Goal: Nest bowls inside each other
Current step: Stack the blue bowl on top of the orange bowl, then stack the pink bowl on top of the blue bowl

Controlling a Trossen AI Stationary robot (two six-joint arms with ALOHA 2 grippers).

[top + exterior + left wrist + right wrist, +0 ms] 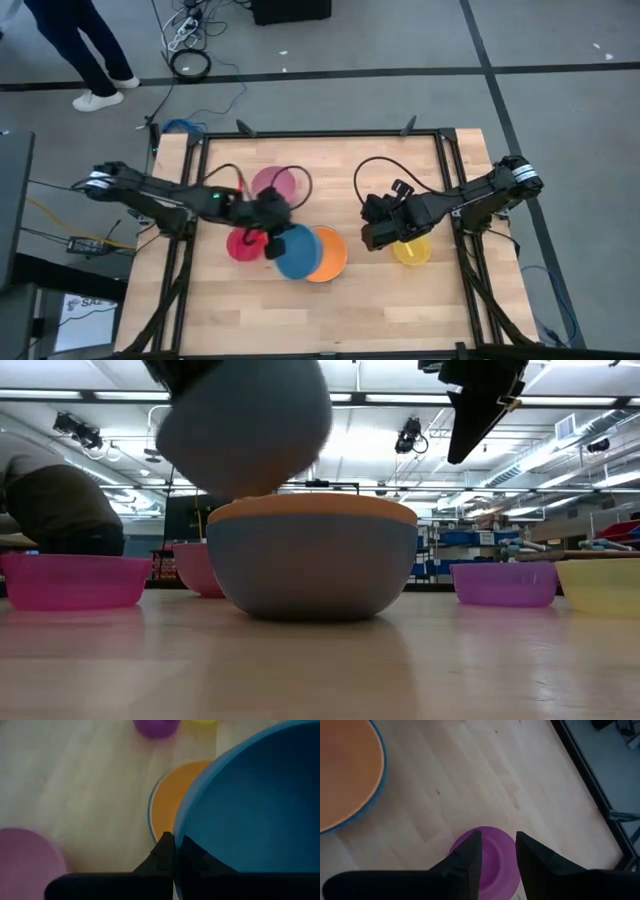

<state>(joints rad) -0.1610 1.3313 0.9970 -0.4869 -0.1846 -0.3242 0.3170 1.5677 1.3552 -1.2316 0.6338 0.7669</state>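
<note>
My left gripper [268,238] is shut on a blue bowl [295,250], which hangs over the left side of an orange bowl [330,255]. The orange bowl sits nested in another blue bowl [312,575] on the table. A red bowl [240,243] and a pink bowl [275,183] stand to the left. My right gripper [498,847] hovers open, high above a small purple bowl [490,865]. The purple bowl stands on the table next to a yellow bowl [412,250]. My left gripper pinches the blue bowl's rim [176,832], with one finger [200,865] inside the bowl and the other [157,857] outside. The fingers slant down from the table's left side. The bowl [245,425] is lifted clear of the table, above the orange bowl.
Black frame rails [320,132] run along the table's edges. Bare wood lies along the near edge [320,320] and between the two groups of bowls. A person [85,50] stands on the floor beyond the far left corner.
</note>
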